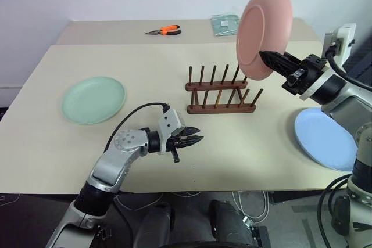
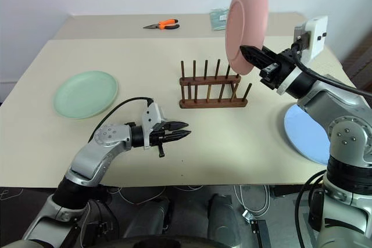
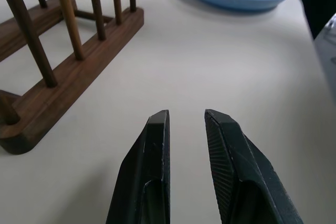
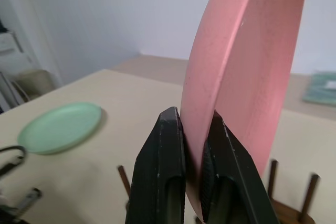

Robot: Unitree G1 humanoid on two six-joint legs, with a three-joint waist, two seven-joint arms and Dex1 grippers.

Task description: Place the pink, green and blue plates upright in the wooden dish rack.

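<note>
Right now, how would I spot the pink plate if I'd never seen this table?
Find the wooden dish rack in the middle of the table. Just above its right end, the right gripper holds the pink plate upright in the air. The green and blue plates lie flat.

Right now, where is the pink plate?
The pink plate is upright in the air on the robot's right side, clamped at its lower rim by the right gripper, above the right end of the wooden dish rack.
</note>
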